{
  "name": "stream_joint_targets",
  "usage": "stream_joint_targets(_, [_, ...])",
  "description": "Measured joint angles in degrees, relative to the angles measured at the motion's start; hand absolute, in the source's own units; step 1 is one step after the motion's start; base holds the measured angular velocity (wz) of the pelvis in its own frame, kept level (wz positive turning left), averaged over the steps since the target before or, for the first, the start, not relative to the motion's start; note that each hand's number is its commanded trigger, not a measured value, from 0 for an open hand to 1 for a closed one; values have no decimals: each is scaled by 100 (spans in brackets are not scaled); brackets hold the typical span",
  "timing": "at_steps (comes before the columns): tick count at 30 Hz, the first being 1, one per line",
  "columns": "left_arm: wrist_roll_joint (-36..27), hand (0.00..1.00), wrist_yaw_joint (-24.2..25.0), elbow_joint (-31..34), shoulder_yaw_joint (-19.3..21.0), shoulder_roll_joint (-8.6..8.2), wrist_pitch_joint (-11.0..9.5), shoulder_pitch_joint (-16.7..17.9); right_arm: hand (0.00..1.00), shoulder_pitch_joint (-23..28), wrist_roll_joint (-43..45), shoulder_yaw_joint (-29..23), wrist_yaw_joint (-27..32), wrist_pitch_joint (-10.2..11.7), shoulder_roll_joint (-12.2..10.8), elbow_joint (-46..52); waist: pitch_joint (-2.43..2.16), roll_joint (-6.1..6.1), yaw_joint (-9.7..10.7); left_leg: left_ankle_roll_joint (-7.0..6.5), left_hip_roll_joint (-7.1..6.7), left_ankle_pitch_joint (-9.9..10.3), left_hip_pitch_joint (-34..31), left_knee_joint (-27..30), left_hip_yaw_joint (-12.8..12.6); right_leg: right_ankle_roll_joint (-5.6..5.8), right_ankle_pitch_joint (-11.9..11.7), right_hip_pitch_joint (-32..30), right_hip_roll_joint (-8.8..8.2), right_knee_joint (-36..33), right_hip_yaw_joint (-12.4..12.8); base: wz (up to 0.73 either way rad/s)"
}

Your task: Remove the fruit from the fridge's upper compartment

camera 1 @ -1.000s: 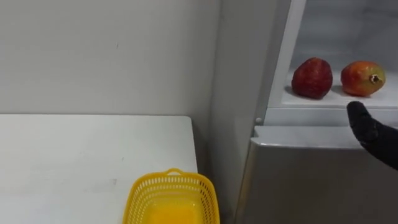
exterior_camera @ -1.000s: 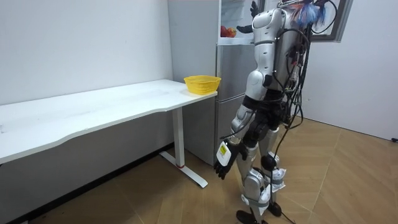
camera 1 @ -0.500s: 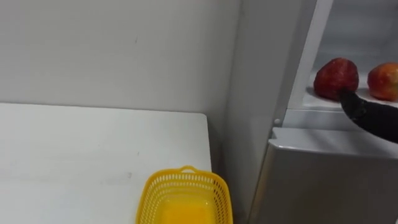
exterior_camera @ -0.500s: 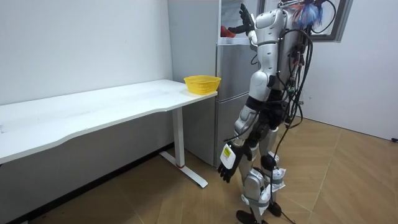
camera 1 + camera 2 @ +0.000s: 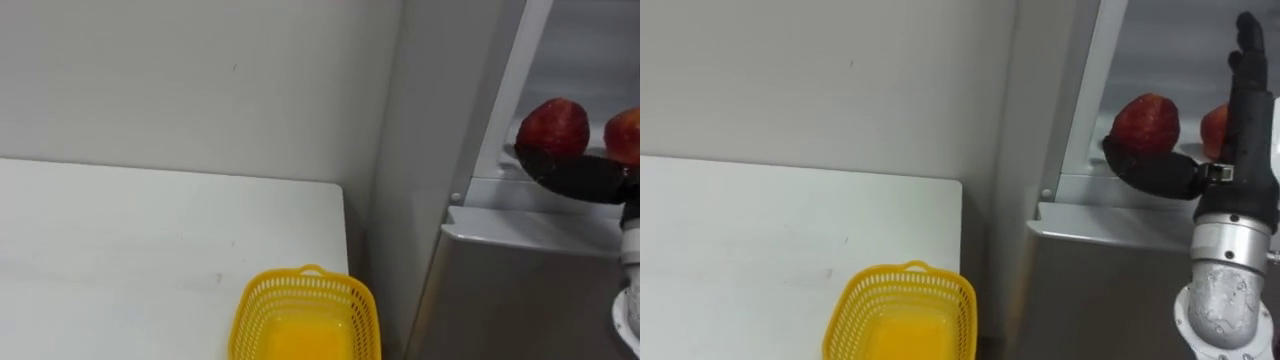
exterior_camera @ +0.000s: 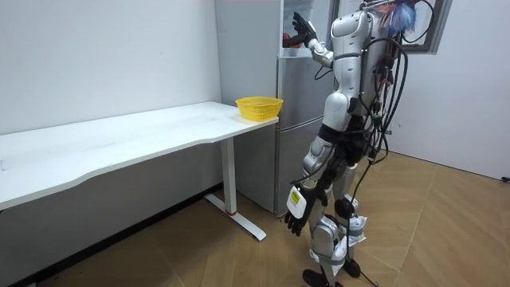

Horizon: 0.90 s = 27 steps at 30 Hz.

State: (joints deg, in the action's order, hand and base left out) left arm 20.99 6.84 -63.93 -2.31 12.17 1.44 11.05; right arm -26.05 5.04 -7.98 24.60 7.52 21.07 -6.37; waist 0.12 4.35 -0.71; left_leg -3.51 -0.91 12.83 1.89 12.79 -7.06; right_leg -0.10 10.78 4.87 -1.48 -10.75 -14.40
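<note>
We see the robot standing close in front of the fridge [image 5: 1110, 290], at the end of the white surface [image 5: 760, 240]. Its right hand [image 5: 1238, 150] is raised into the open upper compartment. The fingers [image 5: 1246, 50] point straight up and the thumb [image 5: 1155, 172] spreads out sideways, so the hand is released and grasps nothing.

A red fruit [image 5: 1145, 120] sits on the shelf [image 5: 1080, 187], just above and behind the thumb. We cannot tell whether the thumb touches it. An orange-red fruit [image 5: 626, 135] lies just beside the red one on the same shelf, partly hidden by the hand.

A yellow basket [image 5: 908, 271] stands on the corner of the surface nearest the fridge. In the room view the left hand [image 6: 296, 215] hangs low by the thigh, its fingers apparently loose.
</note>
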Motion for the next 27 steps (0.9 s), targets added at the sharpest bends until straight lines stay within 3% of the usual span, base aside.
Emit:
stream_joint_targets(6, [-1, 0, 4, 3, 64, 0, 72, -17, 0, -59, 1, 16, -241, -89, 360, -589, -21, 70, -139, 0, -14, 0, 31, 33, 62, 0, 0, 48, -13, 3, -46, 4])
stream_joint_targets(11, [0, 0, 106, 17, 112, 7, 138, -21, 0, -217, -4, 59, -358, -143, 400, -822, 2, 104, -147, 0, -15, 0, 25, 45, 113, 0, 0, 70, -16, 7, -92, 4])
stream_joint_targets(23, [-5, 0, 165, 218, 167, 7, 231, 34, 0, -215, -42, 124, -734, -264, 488, -925, 0, 97, -128, 0, -17, 0, 9, 87, 176, -11, -7, 139, -36, 1, -148, 3])
stream_joint_targets(27, [-14, 0, 154, 220, 159, 20, 233, 21, 0, -215, -569, 216, -983, -264, 581, -1059, 14, 87, -102, 0, -18, 1, 52, 78, 204, -11, -7, 194, -45, 1, -154, 3])
